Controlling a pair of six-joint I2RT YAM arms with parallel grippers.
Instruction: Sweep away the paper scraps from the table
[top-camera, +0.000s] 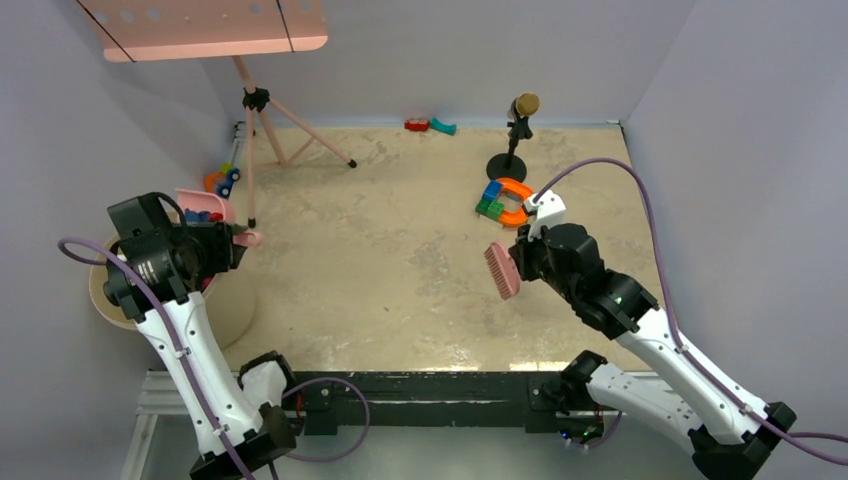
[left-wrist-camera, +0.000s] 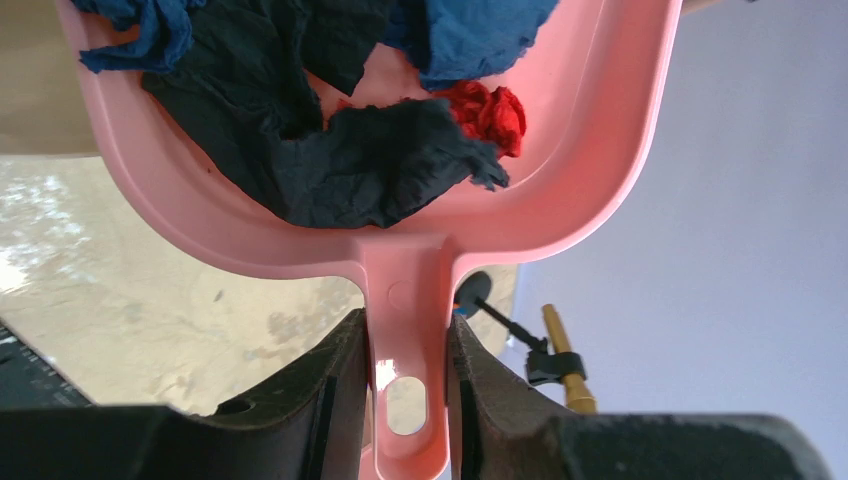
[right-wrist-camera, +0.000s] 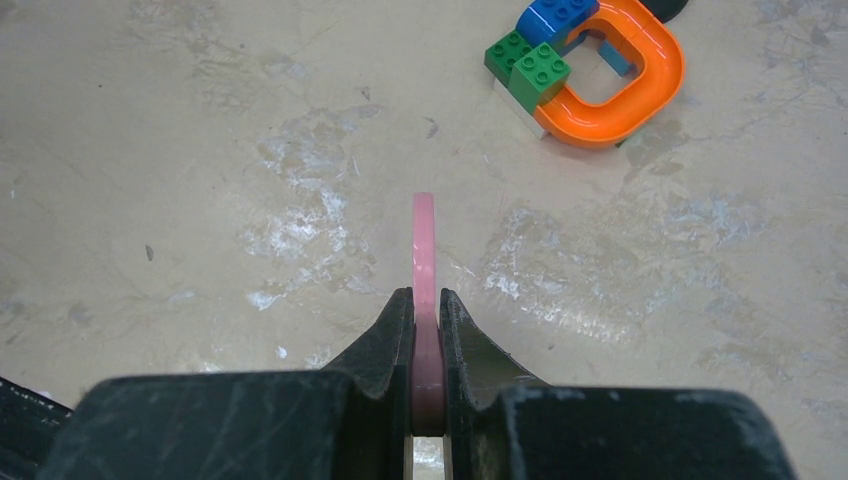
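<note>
The left pincer (left-wrist-camera: 405, 335) is closed narrow on the handle of the pink dustpan (left-wrist-camera: 600, 130). The left arm rises from its base and bends to the left edge of the worktop (top-camera: 380, 260), above a round beige tub (top-camera: 100, 290). The scraps (left-wrist-camera: 370, 170), black, dark blue and red, lie inside the dustpan. The right arm reaches forward over the right half of the worktop. The right pincer (right-wrist-camera: 425, 300) grips the flat pink brush (right-wrist-camera: 424, 240), seen edge-on from the wrist. The blocks (right-wrist-camera: 600, 80) lie near, apart from it.
</note>
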